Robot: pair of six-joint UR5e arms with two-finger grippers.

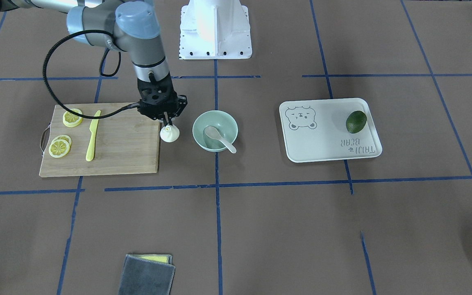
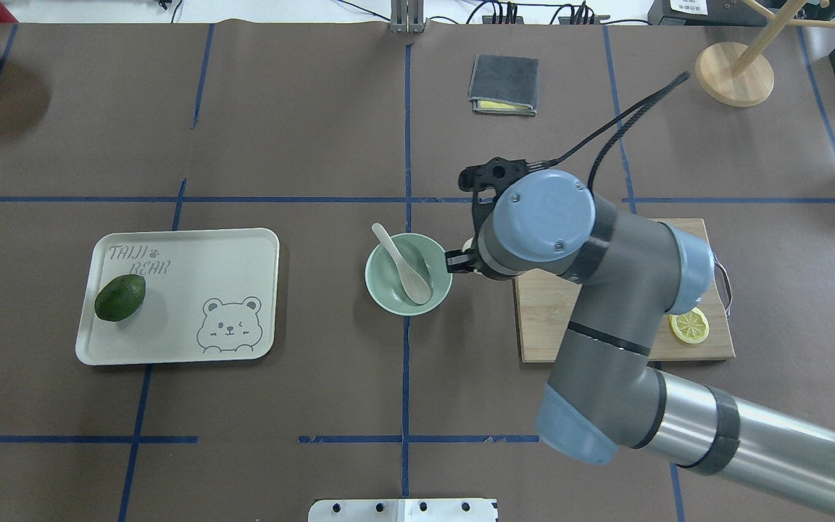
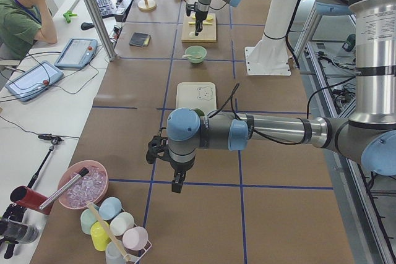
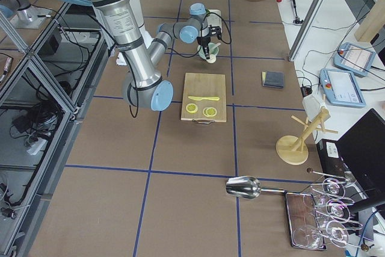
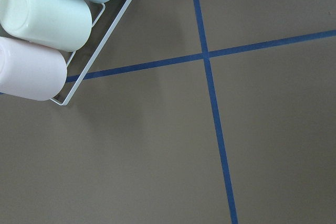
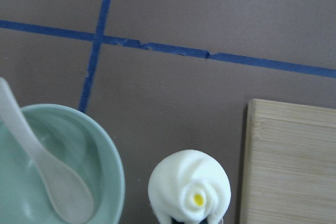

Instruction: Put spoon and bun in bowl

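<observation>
As things stand now: half done by my reading, with one item in and one to go.
Spoon (image 1: 218, 138): already lying in the bowl (image 1: 197, 123), scoop down inside and handle resting over the rim.
Bun (image 1: 169, 133): not in yet. In the front-facing view it is just left of the bowl, over the strip of bench (image 1: 260, 213) between the bowl and the cutting board's (image 1: 125, 143) right edge.
Right tool (image 1: 169, 124): pointing straight down, fingers pinched narrow on the bun's pleated top. The bun seems to hang from it, though I cannot tell for sure that it is clear of the bench.
Left tool (image 3: 177, 183): far from the work, at the bench's other end near a rack of cups (image 5: 42, 35). I cannot tell whether it is wide or narrow.
What is left: carry the bun a short way sideways over the bowl, lower it beside the spoon, and let go.
Watch for: the spoon handle on the rim, which the bun or the fingers could nudge.
</observation>
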